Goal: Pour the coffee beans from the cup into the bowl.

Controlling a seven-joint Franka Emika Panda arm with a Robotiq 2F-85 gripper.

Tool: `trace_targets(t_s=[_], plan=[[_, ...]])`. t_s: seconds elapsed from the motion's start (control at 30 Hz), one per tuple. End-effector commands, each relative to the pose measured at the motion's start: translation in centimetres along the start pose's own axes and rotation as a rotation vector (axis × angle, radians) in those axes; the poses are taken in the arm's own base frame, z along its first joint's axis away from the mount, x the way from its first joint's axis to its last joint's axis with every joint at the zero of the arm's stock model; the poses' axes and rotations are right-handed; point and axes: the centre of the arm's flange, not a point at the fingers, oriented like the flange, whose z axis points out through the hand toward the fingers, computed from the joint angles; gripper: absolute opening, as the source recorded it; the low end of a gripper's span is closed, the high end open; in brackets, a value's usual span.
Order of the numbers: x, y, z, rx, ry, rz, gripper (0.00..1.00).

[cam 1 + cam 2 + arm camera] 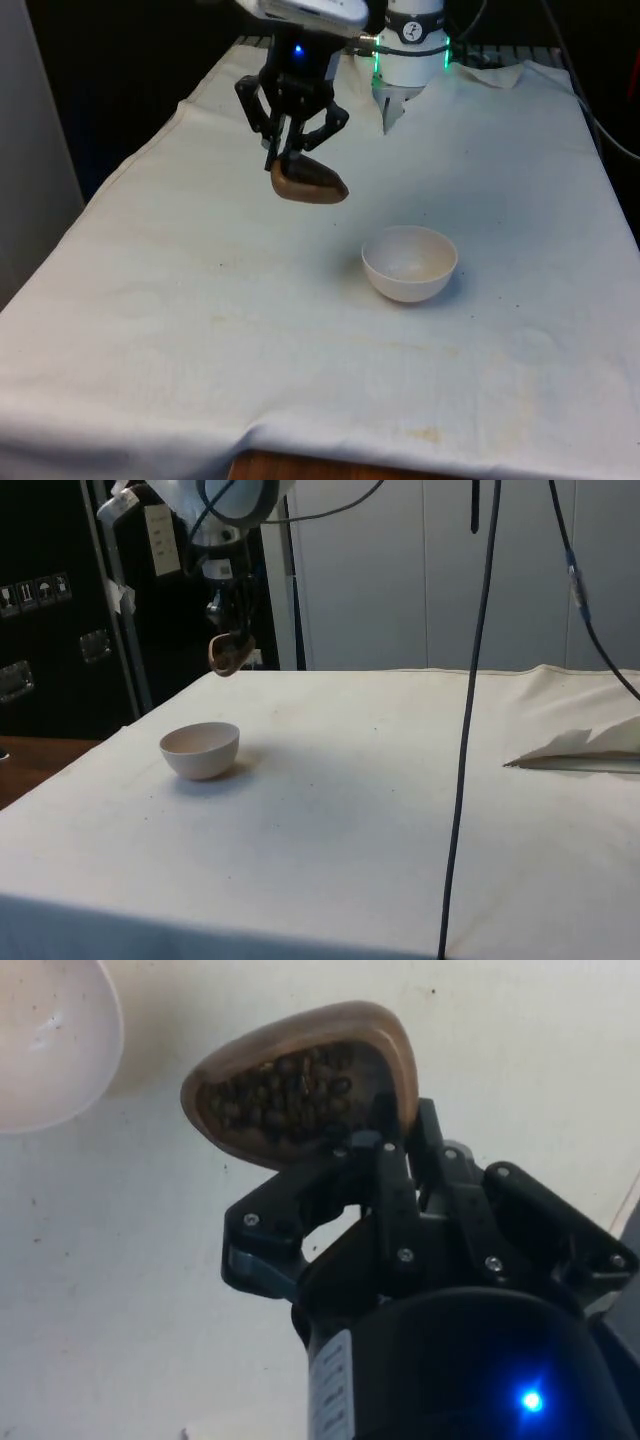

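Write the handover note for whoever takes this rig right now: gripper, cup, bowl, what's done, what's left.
Gripper: fingers shut on the rim of the small brown wooden cup, held in the air above the white cloth.
Cup: full of dark coffee beans, not over the bowl yet; it hangs to the front view's left of it and farther back.
Round white bowl: upright on the cloth, no beans in it.
Done: cup picked up and lifted.
Left: carry the cup over the bowl and tip the beans in.

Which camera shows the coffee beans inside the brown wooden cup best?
The wrist view: it looks into the brown wooden cup, with dark coffee beans visible inside. The front view and side view show its outside, held in the pincer.
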Motion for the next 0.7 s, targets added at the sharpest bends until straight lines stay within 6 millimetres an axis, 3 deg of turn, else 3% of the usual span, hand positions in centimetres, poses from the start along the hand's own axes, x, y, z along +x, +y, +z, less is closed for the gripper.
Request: trace_targets(t_s=[0.0, 0.67], plan=[[-0.1, -0.3, -0.3, -0.011, 0.021, 0.001, 0.0], [-0.9, -4.3, -1.4, -0.122, 0.08, 0.007, 0.0]])
